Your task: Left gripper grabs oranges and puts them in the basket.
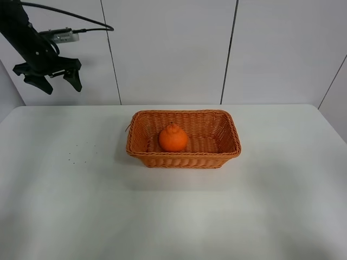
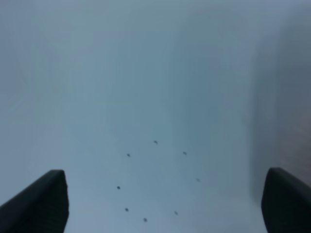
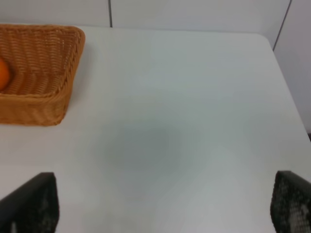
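Note:
The orange (image 1: pixel 173 138) lies inside the wicker basket (image 1: pixel 140 154) at the middle of the white table, toward the basket's left half. My left gripper (image 1: pixel 53 80) hangs high above the table's far left corner, well away from the basket, open and empty. In the left wrist view its two dark fingertips (image 2: pixel 41 201) stand wide apart over bare table. My right gripper (image 3: pixel 160 204) is open and empty; its view shows the basket's end (image 3: pixel 58 92) and a sliver of the orange (image 3: pixel 3 74). The right gripper is out of the high view.
Several small dark specks (image 1: pixel 81 151) mark the table left of the basket; they also show in the left wrist view (image 2: pixel 155 142). A white panelled wall (image 1: pixel 173 49) stands behind the table. The table's right edge (image 3: pixel 286 92) shows in the right wrist view.

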Motion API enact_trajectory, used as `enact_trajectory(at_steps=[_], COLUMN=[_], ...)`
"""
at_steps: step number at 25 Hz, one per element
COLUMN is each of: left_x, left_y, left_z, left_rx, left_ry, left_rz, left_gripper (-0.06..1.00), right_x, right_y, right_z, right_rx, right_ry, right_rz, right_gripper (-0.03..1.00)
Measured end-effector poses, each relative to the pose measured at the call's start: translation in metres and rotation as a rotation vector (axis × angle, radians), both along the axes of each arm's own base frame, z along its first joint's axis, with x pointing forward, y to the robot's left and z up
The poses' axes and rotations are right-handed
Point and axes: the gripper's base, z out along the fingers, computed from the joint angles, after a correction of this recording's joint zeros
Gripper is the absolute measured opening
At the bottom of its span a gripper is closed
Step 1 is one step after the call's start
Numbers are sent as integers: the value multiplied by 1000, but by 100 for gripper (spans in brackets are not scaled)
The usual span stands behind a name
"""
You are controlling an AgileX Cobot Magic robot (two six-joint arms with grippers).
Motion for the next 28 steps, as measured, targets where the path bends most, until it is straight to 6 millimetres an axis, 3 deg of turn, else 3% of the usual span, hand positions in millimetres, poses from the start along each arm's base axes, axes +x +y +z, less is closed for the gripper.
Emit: enact_trajectory(at_steps=[8,13,16,23,28], left_x=[-62,-125,-175,-295,-357], left_y=[-6,-7,-8,-8,-10], left_z=[36,52,56,33,7], left_rx=[-7,-6,0,42,45], left_ry=[10,25,33,35,-114], left_rz=[-5,-5,-5,-3,5], left_gripper=[90,90,90,88,88], right_x=[0,0,0,0,0], right_y=[0,0,0,0,0], right_z=[0,0,0,0,0], right_rx=[0,0,0,0,0], right_ry=[0,0,0,0,0], right_rz=[0,0,0,0,0], right_gripper=[69,69,69,69,69])
